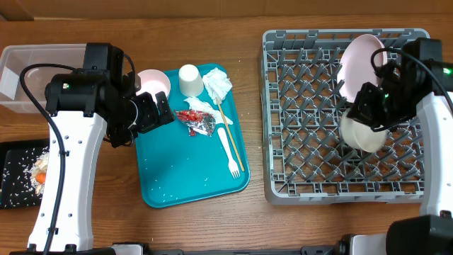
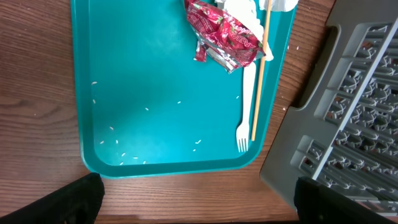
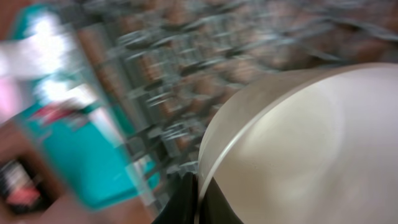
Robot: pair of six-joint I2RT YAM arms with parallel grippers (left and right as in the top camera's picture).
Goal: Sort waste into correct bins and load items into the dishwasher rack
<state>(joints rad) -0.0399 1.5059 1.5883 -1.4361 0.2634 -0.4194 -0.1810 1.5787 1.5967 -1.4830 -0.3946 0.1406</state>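
Clock directions are read on the overhead view, with twelve at its top edge.

My right gripper [image 1: 370, 113] is clamped on the rim of a white bowl [image 1: 364, 133]. The bowl hangs tilted over the three-o'clock side of the dishwasher rack [image 1: 273, 106], and I cannot tell whether it touches the pegs. The blurred wrist view shows one finger [image 3: 186, 202] pressed against that rim. At twelve o'clock from the bowl, a round pink plate [image 1: 357, 65] stands on edge among the pegs.

My left gripper [image 1: 157, 112] is spread wide and holds nothing. It hovers over the nine-o'clock edge of the teal tray [image 1: 184, 177].

Just at three o'clock from it lies the foil wrapper [image 1: 197, 122], touching a crumpled napkin [image 1: 202, 106]. Beyond these, the fork [image 1: 230, 152] and a wooden chopstick [image 1: 231, 134] lie side by side along the tray's three-o'clock edge, the fork's tines toward six o'clock. Loose rice grains [image 1: 170, 188] dot the tray's six-o'clock end.

Along its twelve-o'clock edge stands the cup [image 1: 190, 79], with a second bowl [image 1: 154, 81] at its nine o'clock and another napkin [image 1: 217, 83] at its three o'clock.

Farthest out, past my left arm, the clear tub [image 1: 35, 64] sits at ten o'clock. The black tray [image 1: 14, 159] sits at eight o'clock and holds rice and an orange carrot piece [image 1: 41, 177].
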